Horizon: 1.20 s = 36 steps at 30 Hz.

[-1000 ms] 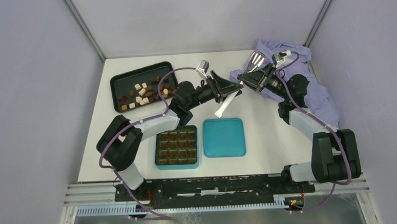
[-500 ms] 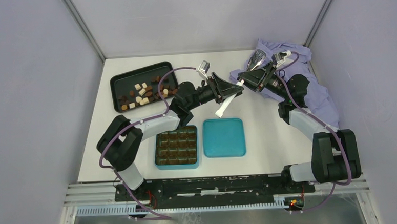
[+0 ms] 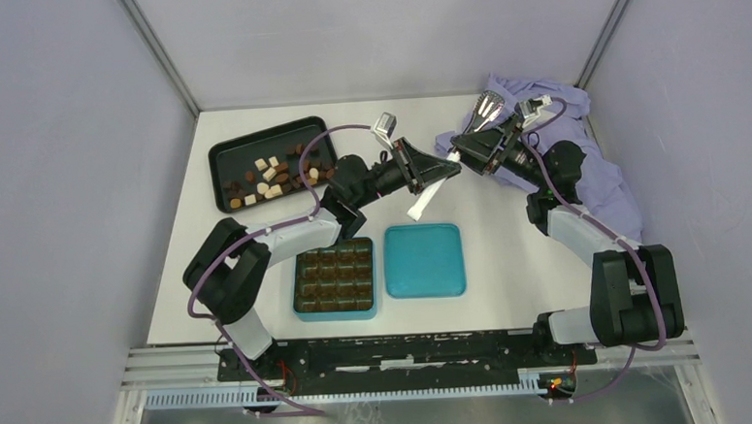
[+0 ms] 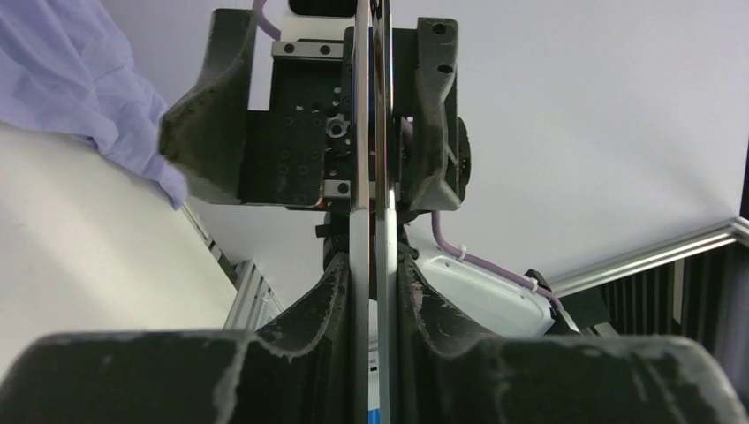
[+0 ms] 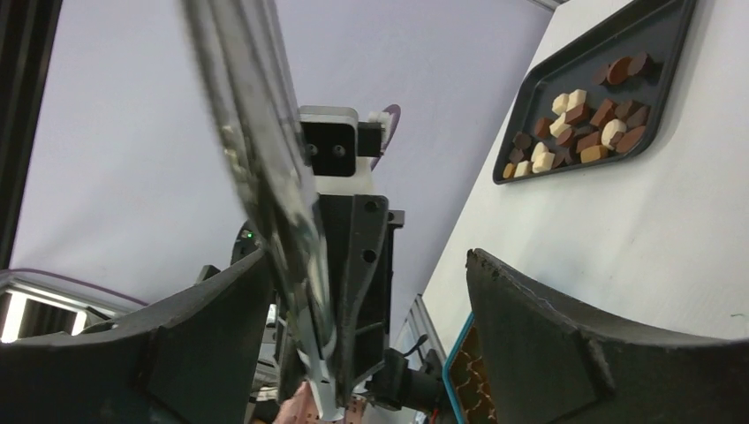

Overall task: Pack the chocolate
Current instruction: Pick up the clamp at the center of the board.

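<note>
Pieces of chocolate (image 3: 271, 175) (image 5: 576, 113) in dark brown, tan and cream lie in a black tray (image 3: 252, 141) at the back left. Metal tongs (image 3: 484, 110) (image 4: 372, 194) (image 5: 265, 150) hang in the air over the table's middle, their white end (image 3: 420, 208) pointing down. My left gripper (image 3: 441, 173) (image 4: 373, 296) is shut on the tongs, pressing the two blades together. My right gripper (image 3: 463, 150) (image 5: 364, 261) faces it with its jaws wide open around the tongs, apart from them.
A teal box (image 3: 336, 313) (image 5: 461, 367) with a brown grid insert sits at the near centre, its teal lid (image 3: 423, 260) beside it on the right. A crumpled purple cloth (image 3: 593, 167) (image 4: 79, 79) lies at the back right under the right arm.
My left gripper has closed on the tongs and squeezed their blades together. My right gripper has opened and let go of them. Both arms have stayed almost in place.
</note>
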Each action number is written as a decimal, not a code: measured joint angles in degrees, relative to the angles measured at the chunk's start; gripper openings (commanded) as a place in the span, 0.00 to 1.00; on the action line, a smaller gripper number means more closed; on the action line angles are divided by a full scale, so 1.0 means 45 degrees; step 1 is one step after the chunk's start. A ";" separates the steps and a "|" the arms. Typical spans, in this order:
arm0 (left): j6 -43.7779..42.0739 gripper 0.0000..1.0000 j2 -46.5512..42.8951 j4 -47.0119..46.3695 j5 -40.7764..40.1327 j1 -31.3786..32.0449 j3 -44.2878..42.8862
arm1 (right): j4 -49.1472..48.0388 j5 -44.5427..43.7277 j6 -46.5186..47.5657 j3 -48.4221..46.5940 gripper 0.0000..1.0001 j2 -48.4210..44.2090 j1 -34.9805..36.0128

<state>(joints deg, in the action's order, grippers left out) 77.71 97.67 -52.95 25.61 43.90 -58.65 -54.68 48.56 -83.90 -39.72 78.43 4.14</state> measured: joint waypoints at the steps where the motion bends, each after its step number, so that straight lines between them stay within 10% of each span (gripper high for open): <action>1: 0.0039 0.14 0.0000 -0.0141 0.0005 0.0000 0.0000 | 0.0000 0.0019 0.0058 0.0000 0.93 0.0000 0.0000; 22: 0.0267 0.53 -0.0233 -0.0879 -0.0233 -0.0588 0.0636 | -0.1889 0.2215 0.2113 0.0340 0.98 -0.1608 -0.1841; 32: 0.0243 0.19 -0.1598 0.1083 -0.0282 -0.1792 0.1088 | 0.1758 0.2992 0.6411 0.0486 0.98 -0.1938 -0.3177; 36: -0.0306 0.21 -0.2327 0.3021 -0.0272 -0.2676 0.1127 | 0.5008 0.2958 0.9418 -0.0160 0.98 -0.1860 -0.3220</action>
<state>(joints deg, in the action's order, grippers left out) 76.34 87.20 -39.35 24.38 31.86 -53.58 -32.14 61.87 -41.52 -40.45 70.06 -10.35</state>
